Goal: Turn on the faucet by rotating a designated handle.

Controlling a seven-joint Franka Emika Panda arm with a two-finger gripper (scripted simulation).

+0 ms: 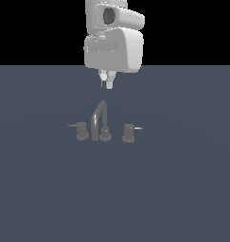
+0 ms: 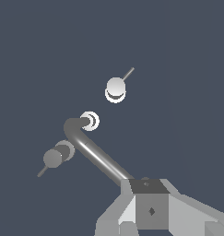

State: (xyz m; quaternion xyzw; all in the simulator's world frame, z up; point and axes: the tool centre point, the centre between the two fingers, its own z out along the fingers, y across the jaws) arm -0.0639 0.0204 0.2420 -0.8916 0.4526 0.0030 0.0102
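The faucet [image 1: 99,119] is a small dark grey set with an arched spout [image 2: 92,154] between two short knobs. The handle [image 1: 129,133] is the knob on the exterior view's right, with a thin bright lever [image 1: 138,128] pointing outward. In the wrist view the handle [image 2: 115,88] shows as a pale round cap. The twin knob [image 1: 81,131] on the exterior view's left has a duller lever. My gripper [image 1: 106,84] hangs above and behind the spout's top, touching nothing. Its fingers [image 2: 151,208] look pressed together, with nothing between them.
The faucet stands on a flat, dark blue-grey floor [image 1: 182,189]. The spout's round base [image 1: 105,135] sits between the two knobs. The arm's white links [image 1: 114,42] rise behind the faucet.
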